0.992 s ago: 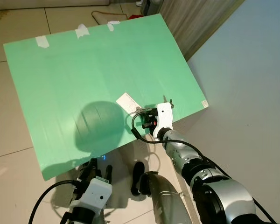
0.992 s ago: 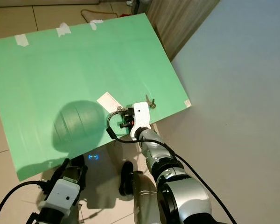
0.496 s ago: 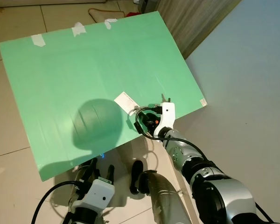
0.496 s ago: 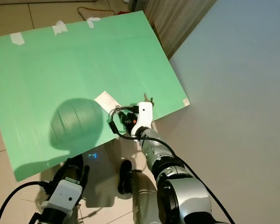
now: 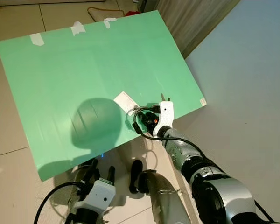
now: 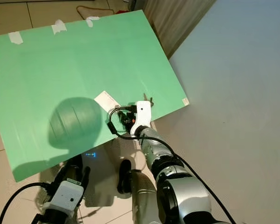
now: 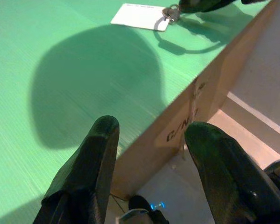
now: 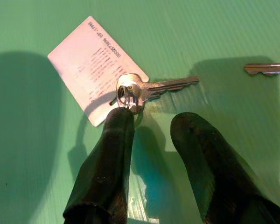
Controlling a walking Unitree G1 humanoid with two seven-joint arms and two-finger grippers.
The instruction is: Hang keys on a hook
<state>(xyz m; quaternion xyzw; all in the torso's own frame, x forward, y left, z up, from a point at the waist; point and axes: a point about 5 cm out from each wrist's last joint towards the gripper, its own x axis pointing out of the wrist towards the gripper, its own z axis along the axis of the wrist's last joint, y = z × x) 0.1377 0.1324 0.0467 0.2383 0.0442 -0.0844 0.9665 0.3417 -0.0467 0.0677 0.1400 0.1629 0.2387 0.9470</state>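
A silver key [image 8: 151,87] on a ring with a white tag card [image 8: 91,65] lies flat on the green board [image 5: 84,70]. My right gripper [image 8: 154,122] is open just short of the key, and one fingertip [image 8: 121,116] touches the ring. Nothing sits between the fingers. A second key lies on the board beside the key, and it also appears by the right wrist [image 5: 162,98]. My left gripper [image 7: 154,130] is open and empty, low near the board's front edge.
The board rests tilted over a tiled floor [image 5: 9,140], held with tape strips [image 5: 77,29] at its far edge. A grey wall [image 5: 252,70] runs along the right. A cardboard edge [image 7: 196,102] shows under the board's front.
My right wrist has stayed close to the key ring. The head camera has shifted slightly. The key and tag have not moved.
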